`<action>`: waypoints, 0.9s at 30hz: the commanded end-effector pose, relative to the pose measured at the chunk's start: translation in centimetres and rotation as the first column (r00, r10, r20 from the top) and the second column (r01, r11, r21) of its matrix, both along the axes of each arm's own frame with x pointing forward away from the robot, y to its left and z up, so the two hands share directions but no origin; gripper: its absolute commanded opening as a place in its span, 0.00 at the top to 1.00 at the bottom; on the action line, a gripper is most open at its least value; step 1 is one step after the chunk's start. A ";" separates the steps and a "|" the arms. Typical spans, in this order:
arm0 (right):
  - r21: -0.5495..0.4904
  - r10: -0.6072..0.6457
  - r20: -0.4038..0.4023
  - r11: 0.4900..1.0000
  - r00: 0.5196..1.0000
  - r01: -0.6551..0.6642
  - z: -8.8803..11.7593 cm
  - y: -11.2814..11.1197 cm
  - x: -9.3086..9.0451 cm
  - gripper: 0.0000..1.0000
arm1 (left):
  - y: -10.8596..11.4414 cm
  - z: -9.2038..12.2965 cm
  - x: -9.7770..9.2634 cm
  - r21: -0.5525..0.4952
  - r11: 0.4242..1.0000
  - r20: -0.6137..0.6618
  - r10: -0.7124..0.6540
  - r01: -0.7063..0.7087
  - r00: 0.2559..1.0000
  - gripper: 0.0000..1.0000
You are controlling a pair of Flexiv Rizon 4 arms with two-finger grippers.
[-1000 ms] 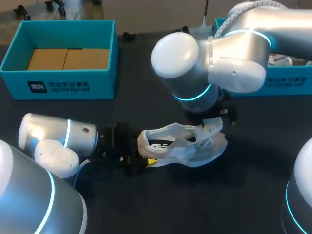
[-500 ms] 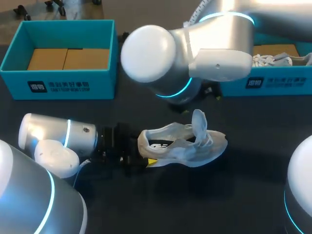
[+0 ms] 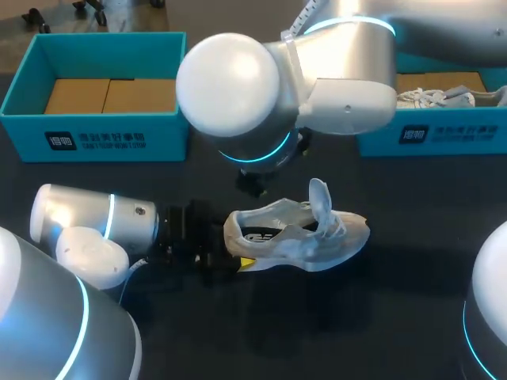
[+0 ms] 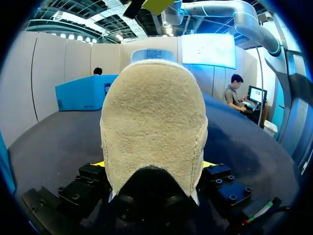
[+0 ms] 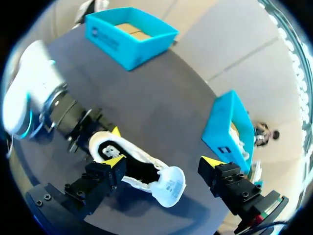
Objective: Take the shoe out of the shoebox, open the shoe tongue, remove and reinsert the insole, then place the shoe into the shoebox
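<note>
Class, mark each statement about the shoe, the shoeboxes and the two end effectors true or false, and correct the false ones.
1. The shoe lies on the table, outside both boxes. True.
2. The right end effector is clamped on the tongue. False: it is open above the shoe and touches nothing.
3. The left end effector grips the shoe at its heel. True.
4. The left shoebox holds a shoe. False: it shows only its cardboard floor. The second shoe is in the right shoebox.
5. The tongue stands up from the shoe. True.
</note>
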State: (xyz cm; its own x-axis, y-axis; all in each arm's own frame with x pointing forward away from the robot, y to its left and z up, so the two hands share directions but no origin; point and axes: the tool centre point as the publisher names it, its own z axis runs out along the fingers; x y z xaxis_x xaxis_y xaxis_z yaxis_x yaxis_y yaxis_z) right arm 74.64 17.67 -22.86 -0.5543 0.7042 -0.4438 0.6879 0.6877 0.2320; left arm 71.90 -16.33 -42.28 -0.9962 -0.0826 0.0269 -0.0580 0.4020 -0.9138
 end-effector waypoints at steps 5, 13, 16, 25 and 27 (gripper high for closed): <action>0.042 0.447 -0.208 0.893 0.870 -0.449 -0.4 -0.6 -0.3 1.00 | 0.0 0.0 0.1 0.003 1.000 0.000 -0.001 0.001 1.000 1.00; -0.009 0.486 -0.358 0.852 0.797 -0.524 -1.9 -0.6 -1.9 1.00 | 0.0 0.0 0.1 0.003 1.000 0.000 -0.001 0.001 1.000 1.00; -0.009 0.486 -0.358 0.852 0.797 -0.524 -1.9 -0.6 -1.9 1.00 | 0.0 0.0 0.1 0.003 1.000 0.000 -0.001 0.001 1.000 1.00; -0.009 0.486 -0.358 0.852 0.797 -0.524 -1.9 -0.6 -1.9 1.00 | 0.0 0.0 0.1 0.003 1.000 0.000 -0.001 0.001 1.000 1.00; -0.009 0.486 -0.358 0.852 0.797 -0.524 -1.9 -0.6 -1.9 1.00 | 0.0 0.0 0.1 0.003 1.000 0.000 -0.001 0.001 1.000 1.00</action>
State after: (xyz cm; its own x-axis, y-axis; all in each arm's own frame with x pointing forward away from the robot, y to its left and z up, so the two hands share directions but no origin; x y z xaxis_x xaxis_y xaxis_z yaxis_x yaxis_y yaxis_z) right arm 72.74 16.96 -24.63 -0.9442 0.2444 -0.2209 0.2582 0.9655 -0.0353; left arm 71.90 -16.32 -42.29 -0.9962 -0.0827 0.0269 -0.0580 0.4020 -0.9138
